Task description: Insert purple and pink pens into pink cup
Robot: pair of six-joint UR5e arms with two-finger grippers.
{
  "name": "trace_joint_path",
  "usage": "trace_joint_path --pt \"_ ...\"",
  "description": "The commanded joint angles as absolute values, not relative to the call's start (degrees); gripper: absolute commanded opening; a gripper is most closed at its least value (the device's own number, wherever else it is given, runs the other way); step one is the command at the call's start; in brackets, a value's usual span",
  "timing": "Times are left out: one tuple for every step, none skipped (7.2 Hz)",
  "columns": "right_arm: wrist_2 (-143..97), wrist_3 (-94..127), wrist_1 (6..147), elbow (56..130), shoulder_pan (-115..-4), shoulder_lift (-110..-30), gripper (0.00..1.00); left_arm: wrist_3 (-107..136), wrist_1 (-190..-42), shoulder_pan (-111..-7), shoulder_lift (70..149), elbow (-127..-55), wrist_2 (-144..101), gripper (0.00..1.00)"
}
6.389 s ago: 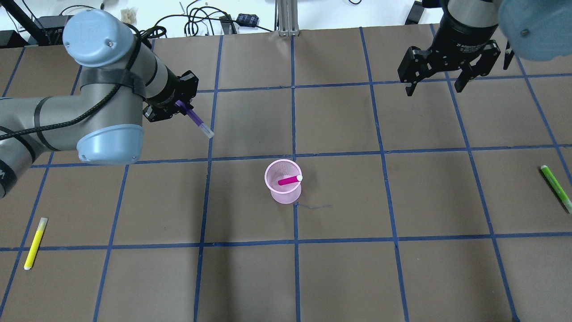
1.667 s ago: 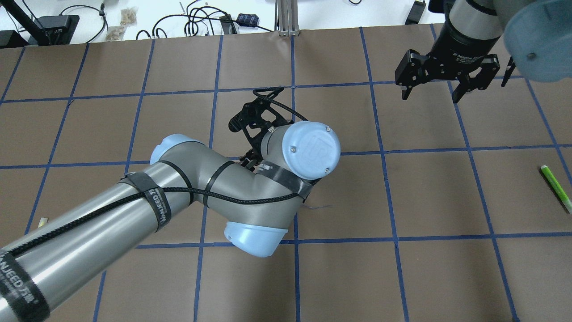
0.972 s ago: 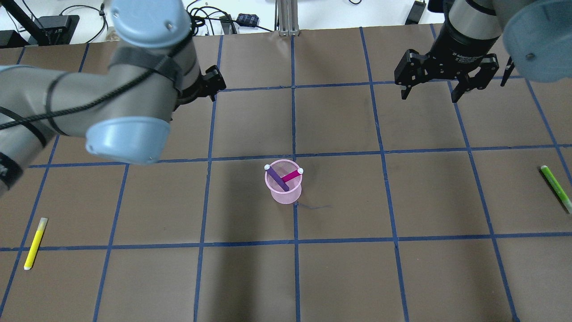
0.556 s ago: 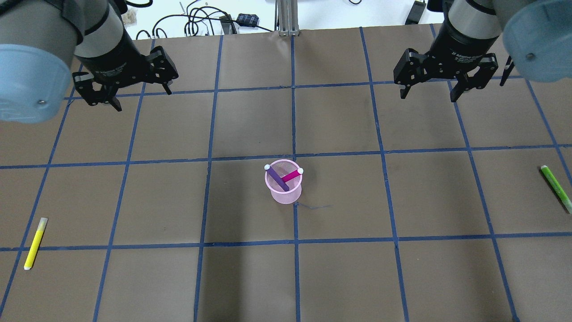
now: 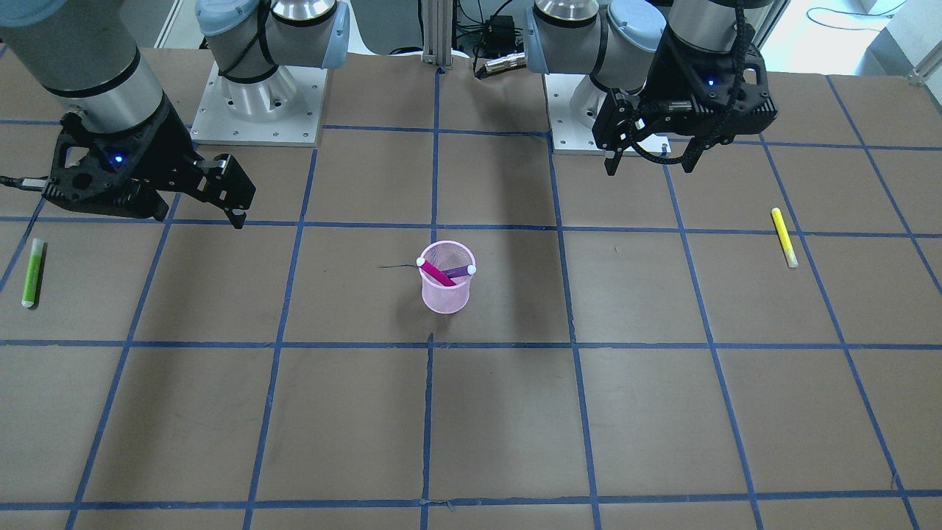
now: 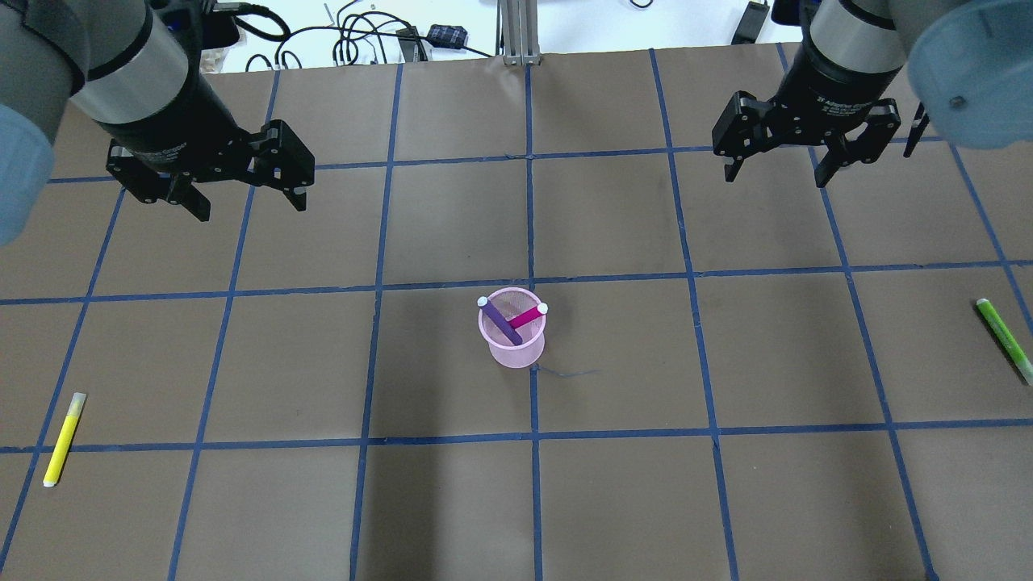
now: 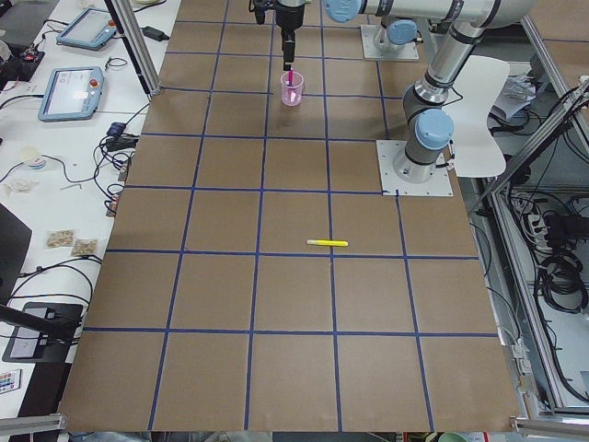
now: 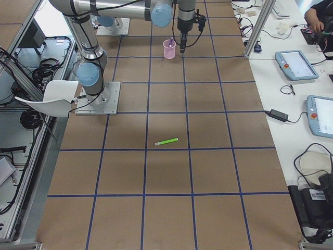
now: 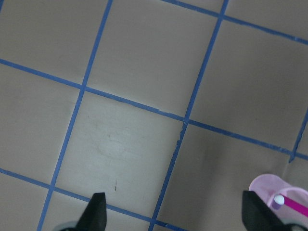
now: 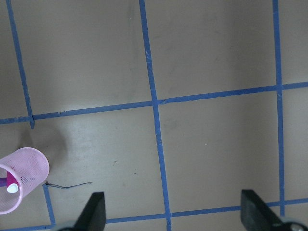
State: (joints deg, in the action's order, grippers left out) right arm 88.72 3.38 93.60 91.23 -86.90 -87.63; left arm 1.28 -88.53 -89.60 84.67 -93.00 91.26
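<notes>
**Operator:** Where are your grippers and the pens right now?

**Robot:** Reading from the overhead view, my left gripper (image 6: 250,206) is hanging wide open and empty at about 10 o'clock from the pink cup (image 6: 516,355). My right gripper (image 6: 775,177) is hanging at about 2 o'clock, fingers likewise spread with nothing between them. Both are well apart from the cup. The purple pen (image 6: 500,321) and the pink pen (image 6: 526,317) are both sitting inside it, so I am judging the task finished.

**Operator:** Which way are they pointing?

**Robot:** They are leaning, crossed, with white tips up on the rim. The purple one's long axis is running from between 10 and 11 o'clock down toward the cup floor. The pink one's tip is pointing to 2 o'clock, its axis running 2 to 8.

**Operator:** What are you worrying about?

**Robot:** The cup is looking like light mesh, and both pens are pressing on its rim. If either arm is sweeping low past it, I am guessing a nudge could tip it and spill them. The yellow pen (image 6: 63,440) at 8 o'clock and the green pen (image 6: 1003,339) at 3 o'clock are lying apart on the table (image 6: 726,500); fetching either would be a mistake.
</notes>
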Motion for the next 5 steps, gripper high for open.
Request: trace_joint_path --pt "88.86 3.17 93.34 91.23 -86.66 -87.63 1.00 -1.41 -88.51 -89.74 84.46 -93.51 90.53 1.00" --pt "88.60 3.16 93.34 91.23 -86.66 -87.63 1.00 -1.41 -87.64 -89.74 85.68 -92.73 89.48 1.00" --pt "88.59 3.16 93.34 91.23 -86.57 -87.63 1.00 -2.45 -87.80 -89.30 84.39 -93.16 90.17 1.00" --pt "88.33 3.16 93.34 91.23 -86.57 -87.63 1.00 -5.33 -87.37 -88.51 84.64 -92.21 89.74 1.00" --pt "88.42 3.16 93.43 91.23 -86.66 -87.63 1.00 -5.45 -86.93 -88.42 85.60 -90.63 89.56 1.00"
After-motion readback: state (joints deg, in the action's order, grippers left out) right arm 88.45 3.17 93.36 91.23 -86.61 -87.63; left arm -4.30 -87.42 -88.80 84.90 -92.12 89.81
